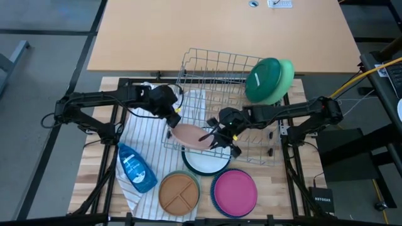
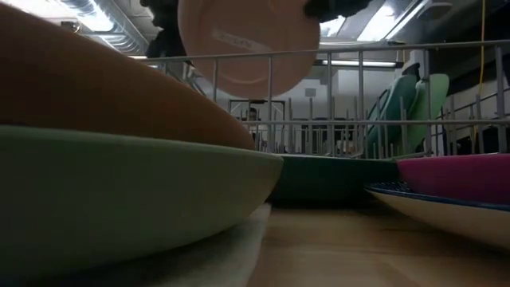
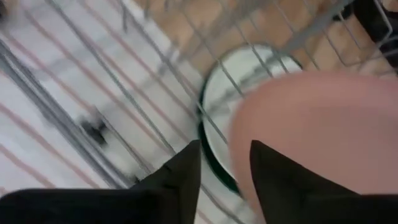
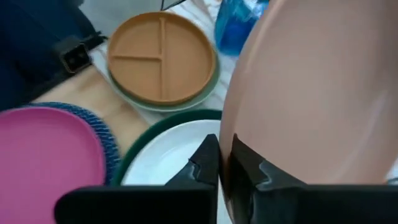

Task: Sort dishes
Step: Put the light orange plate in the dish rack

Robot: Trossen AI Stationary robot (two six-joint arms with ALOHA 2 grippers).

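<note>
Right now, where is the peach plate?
High view: the peach plate hangs at centre between both grippers, clamped by the right gripper, above the white plate, at the rack's front.

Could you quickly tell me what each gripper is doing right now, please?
Left gripper: open, fingers either side of the peach plate rim.
Right gripper: shut on the peach plate.

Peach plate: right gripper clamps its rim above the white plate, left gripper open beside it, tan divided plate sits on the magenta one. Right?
Not quite. In the right wrist view the tan divided plate sits on a light green dish; the magenta plate lies apart. The rest holds.
</note>
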